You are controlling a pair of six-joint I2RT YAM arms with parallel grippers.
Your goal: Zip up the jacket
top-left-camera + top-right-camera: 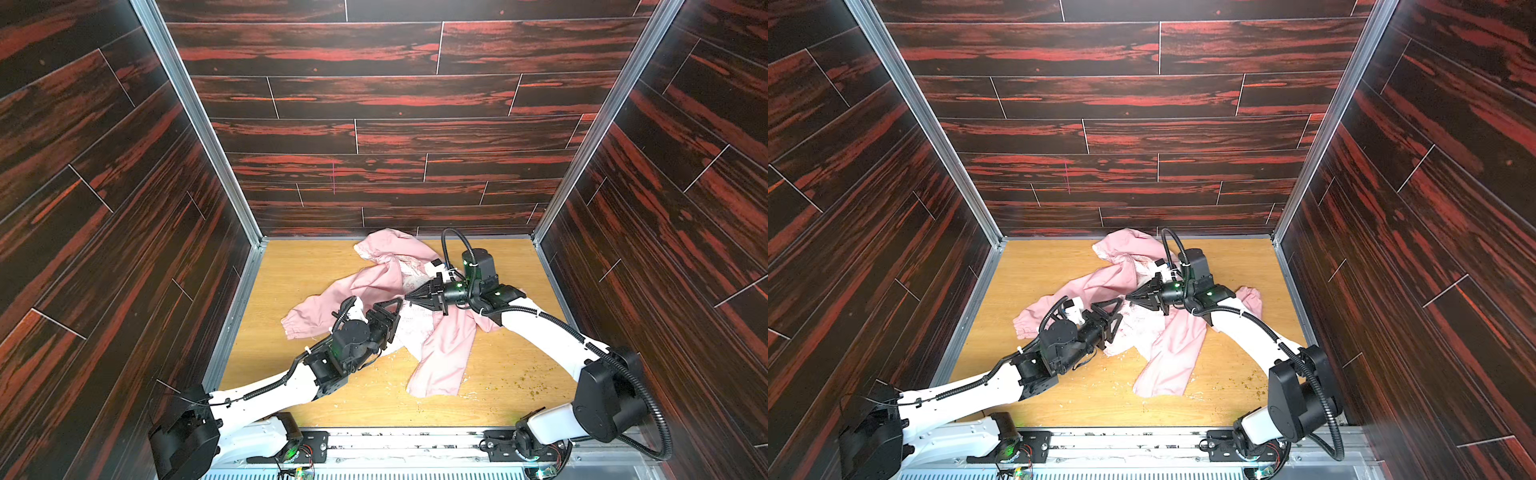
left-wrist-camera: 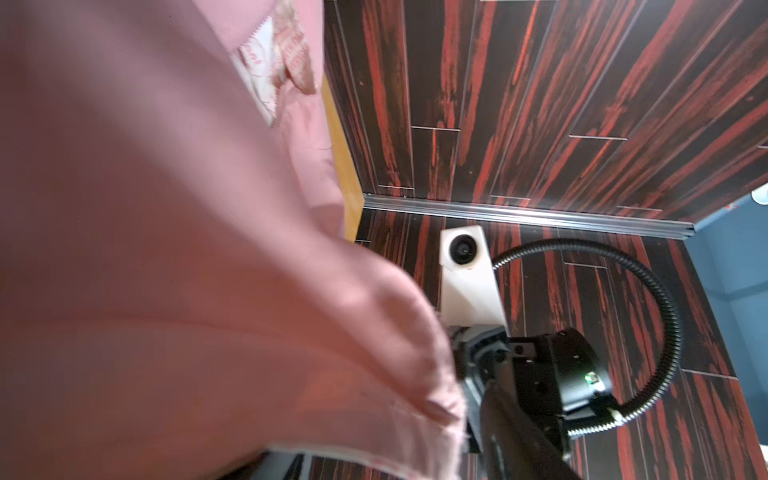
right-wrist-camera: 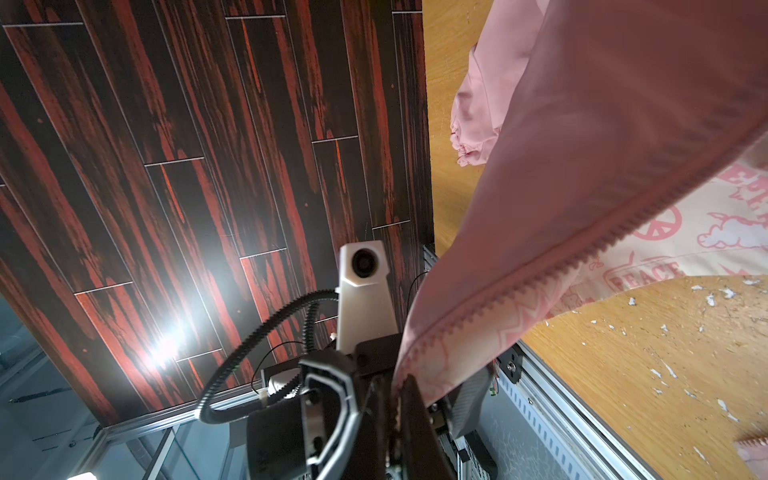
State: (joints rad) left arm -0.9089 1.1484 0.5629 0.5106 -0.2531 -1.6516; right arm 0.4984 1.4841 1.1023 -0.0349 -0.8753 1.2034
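Far left on my table [image 1: 286, 274], one gathered cuff [image 1: 293, 328] of the pink jacket [image 1: 444, 357] lies flat, its sleeve running in toward the middle. Next come my left fingers [image 1: 388, 330], seen in both top views [image 1: 1116, 328]. They are spread apart over the jacket's pale lining near mid-table, and I can't tell if they touch the cloth. The left wrist view is mostly blurred pink jacket [image 2: 166, 208] right up against the lens, so no help there. Just right of that, nearly tip to tip with the left ones, my right fingers [image 1: 419, 296] are closed to a wedge in both top views [image 1: 1140, 296]. The right wrist view shows the right fingers [image 3: 415, 428] pinched on the jacket's front edge, right at the zipper teeth [image 3: 582, 257]. That edge is lifted off the table [image 3: 623, 374] and runs taut to the pinch. The zipper is undone and the jacket lies open with the lining [image 3: 685, 232] facing up, printed in pink with a peace sign and the word PEACE. The jacket as a whole is crumpled at mid-table, with a bunched part reaching the back wall [image 1: 374, 166] and one front panel trailing toward the near edge. Further right, a second cuff [image 1: 1250, 299] pokes out behind the right arm. At far right front, greenish crumbs [image 1: 528, 384] lie on bare table, and white flakes [image 3: 706, 293] lie near the jacket's edge.
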